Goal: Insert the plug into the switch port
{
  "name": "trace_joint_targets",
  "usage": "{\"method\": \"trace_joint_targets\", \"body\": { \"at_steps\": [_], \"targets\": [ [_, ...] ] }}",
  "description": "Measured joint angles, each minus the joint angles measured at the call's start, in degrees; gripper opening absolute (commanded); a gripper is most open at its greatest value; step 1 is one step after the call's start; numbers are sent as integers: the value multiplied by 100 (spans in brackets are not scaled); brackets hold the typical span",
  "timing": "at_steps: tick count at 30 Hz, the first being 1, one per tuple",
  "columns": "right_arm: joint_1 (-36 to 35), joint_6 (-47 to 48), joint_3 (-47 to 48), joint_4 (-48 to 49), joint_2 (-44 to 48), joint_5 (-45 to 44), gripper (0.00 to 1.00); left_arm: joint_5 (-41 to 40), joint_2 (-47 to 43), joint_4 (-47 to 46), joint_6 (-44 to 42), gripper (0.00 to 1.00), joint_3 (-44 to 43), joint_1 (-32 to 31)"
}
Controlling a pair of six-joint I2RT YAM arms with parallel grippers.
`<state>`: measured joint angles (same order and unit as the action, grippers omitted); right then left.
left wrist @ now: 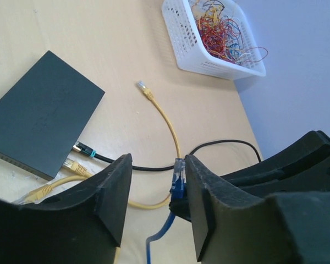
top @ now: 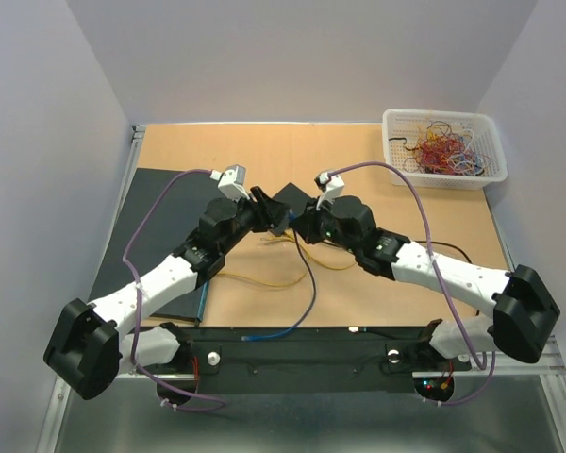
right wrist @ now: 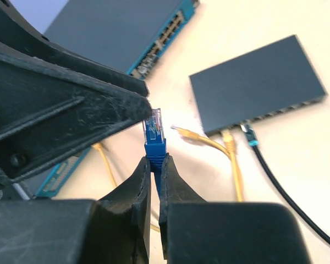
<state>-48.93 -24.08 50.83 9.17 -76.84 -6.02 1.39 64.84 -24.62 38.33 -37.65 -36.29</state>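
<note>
The blue plug (right wrist: 154, 129) stands upright with its clear tip up, and my right gripper (right wrist: 155, 159) is shut on its blue boot. My left gripper (left wrist: 157, 165) is open around the same plug (left wrist: 178, 179), which lies close to its right finger with a wide gap to the left finger. Both grippers meet above mid-table, the left gripper (top: 264, 209) facing the right gripper (top: 297, 225). A small black switch (right wrist: 258, 85) lies just beyond, with a yellow and a black cable plugged in. A larger switch (right wrist: 121, 33) with blue-framed ports lies to the left.
A white basket (top: 443, 149) of coloured wires stands at the back right. A loose yellow cable end (left wrist: 143, 87) lies on the table near the small switch (left wrist: 41, 113). The blue cable (top: 302, 302) trails toward the near edge. White walls enclose the table.
</note>
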Motion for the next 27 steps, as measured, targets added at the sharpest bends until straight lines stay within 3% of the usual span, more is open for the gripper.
{"method": "trace_joint_targets", "body": {
  "at_steps": [8, 17, 21, 27],
  "targets": [
    [173, 256, -190, -1043, 603, -660, 1, -129, 72, 0, -208, 55, 0, 122],
    [1054, 413, -293, -2190, 612, -1104, 0, -142, 581, 81, -603, 52, -424, 560],
    [1467, 444, -153, -2439, 199, -1139, 1, -144, 789, -39, -837, 51, -713, 804],
    [1508, 446, 476, -2586, -1060, -1001, 0, 166, 1622, -433, -1110, 49, -1001, 1213]
  ]
}}
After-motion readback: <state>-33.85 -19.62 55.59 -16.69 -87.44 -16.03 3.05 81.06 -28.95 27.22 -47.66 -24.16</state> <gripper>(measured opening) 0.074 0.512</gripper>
